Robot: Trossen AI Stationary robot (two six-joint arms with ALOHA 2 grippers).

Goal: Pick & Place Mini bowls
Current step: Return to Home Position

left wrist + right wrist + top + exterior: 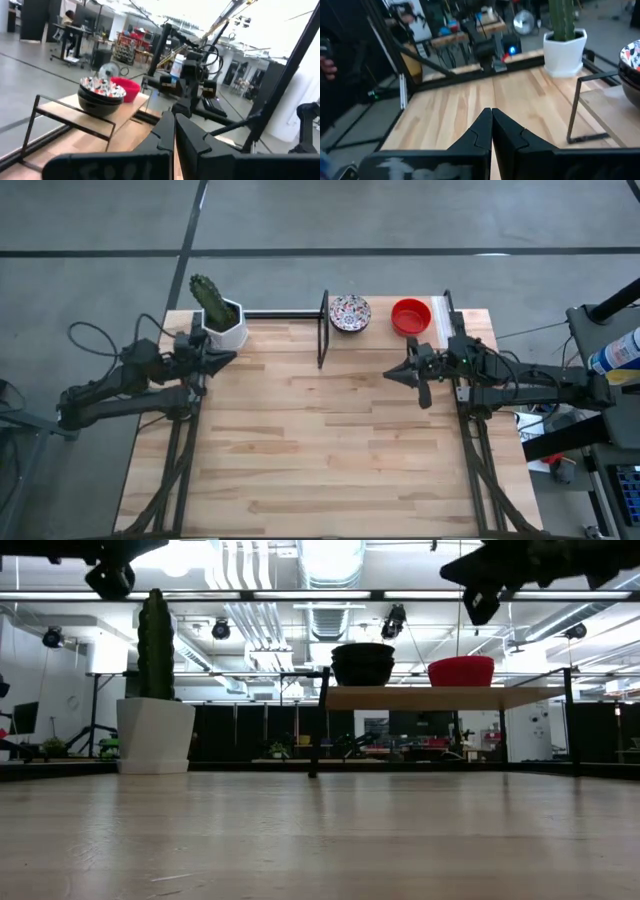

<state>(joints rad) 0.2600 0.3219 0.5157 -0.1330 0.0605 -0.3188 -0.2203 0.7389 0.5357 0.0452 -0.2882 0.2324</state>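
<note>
A stack of floral mini bowls (350,312) and a stack of red mini bowls (410,316) sit on a raised wooden shelf (440,325) at the table's far edge; the low view shows the floral stack (362,664) and the red stack (461,671) on it. The left wrist view shows the floral bowls (102,94) in front of the red ones (126,88). My left gripper (232,357) hovers shut at the table's left side, beside the cactus pot. My right gripper (388,375) hovers shut at the right side, nearer than the shelf. Both touch nothing.
A white hexagonal pot with a green cactus (220,320) stands at the far left corner. The shelf's black metal frame (323,330) rises at mid-table's far edge. Bare wooden tabletop (320,450) spreads between and in front of the arms.
</note>
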